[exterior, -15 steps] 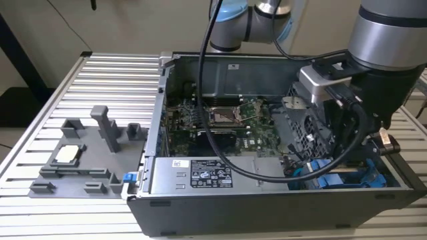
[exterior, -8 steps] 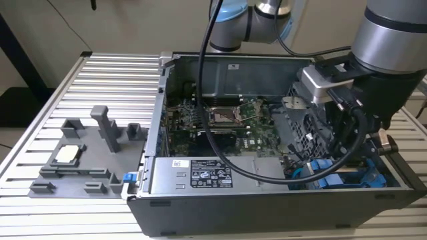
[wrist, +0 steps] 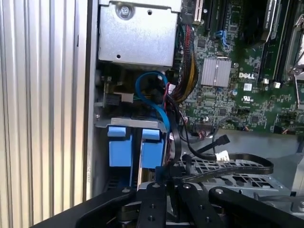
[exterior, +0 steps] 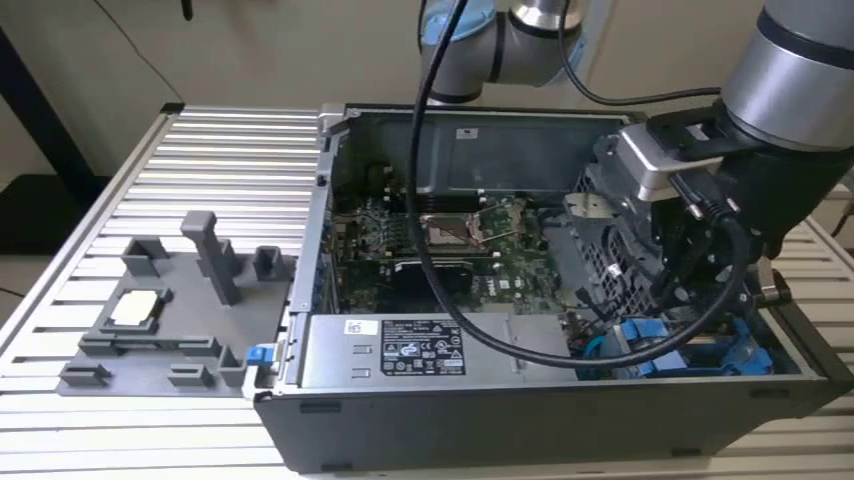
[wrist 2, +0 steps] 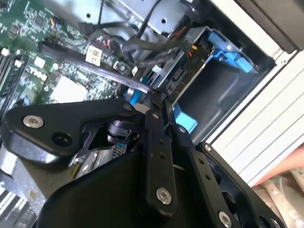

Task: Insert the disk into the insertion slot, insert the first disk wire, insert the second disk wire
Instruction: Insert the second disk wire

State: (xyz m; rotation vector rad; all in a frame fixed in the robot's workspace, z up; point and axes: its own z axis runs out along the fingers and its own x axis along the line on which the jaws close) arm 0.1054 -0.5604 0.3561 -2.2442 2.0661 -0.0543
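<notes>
While the black tool [wrist 2: 159, 107] reaches into the open grey metal computer case [exterior: 534, 410], we see its fingers pinched together on a cable end beside the blue-framed silver disk [wrist: 137, 147], seated at the case's 5 o'clock corner.

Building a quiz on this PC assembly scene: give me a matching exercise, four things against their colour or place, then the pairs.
Things:
1. drive carrier
2. motherboard
3. grey fixture tray
4. gripper

Descriptions:
A. green, on the floor of the open case
B. bright blue plastic, in the drive cage
C. black, down in the case by the blue carriers
D. outside the case, on the slatted table at the exterior view's left

Pairs: 1-B, 2-A, 3-D, 4-C
</notes>
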